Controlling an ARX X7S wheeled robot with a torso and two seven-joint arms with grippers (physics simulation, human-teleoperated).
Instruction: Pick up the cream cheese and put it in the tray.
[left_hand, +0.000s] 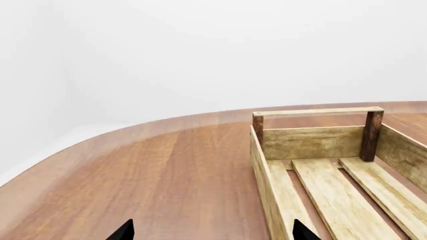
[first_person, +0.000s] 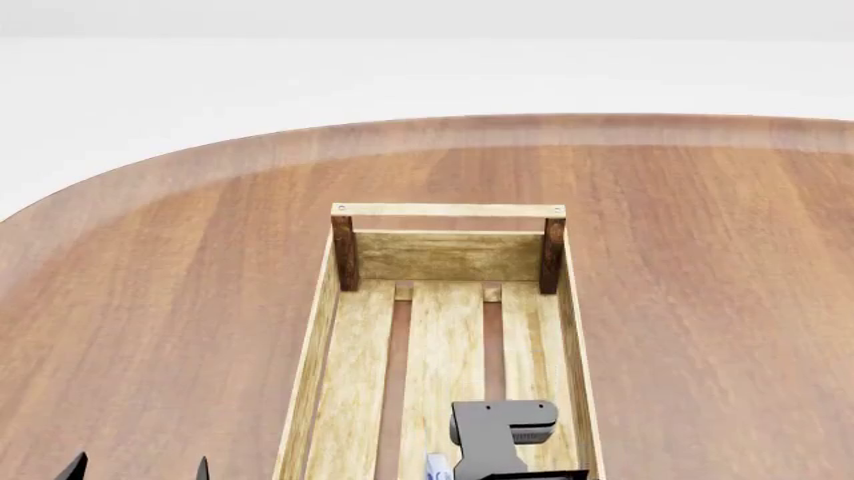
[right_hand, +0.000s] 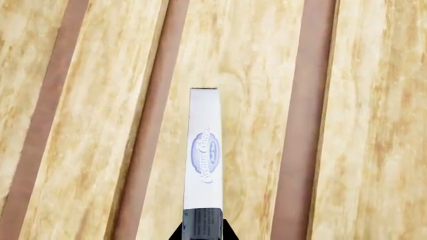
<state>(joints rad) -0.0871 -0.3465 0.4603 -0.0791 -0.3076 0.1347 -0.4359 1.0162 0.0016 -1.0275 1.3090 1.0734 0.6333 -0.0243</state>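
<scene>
Right tool (right_hand: 203, 234) gripped cream cheese (right_hand: 205, 155) edge-on above tray (right_hand: 87, 125) slats; carry done, release left.

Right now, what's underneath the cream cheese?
The cream cheese, held by the right gripper, hangs over the tray's slatted bottom: a light middle plank. Whether box and plank touch cannot be seen.

The white cream cheese (right_hand: 204, 160) box hangs edge-on over the slats of the light-wood tray (first_person: 350, 340).
</scene>
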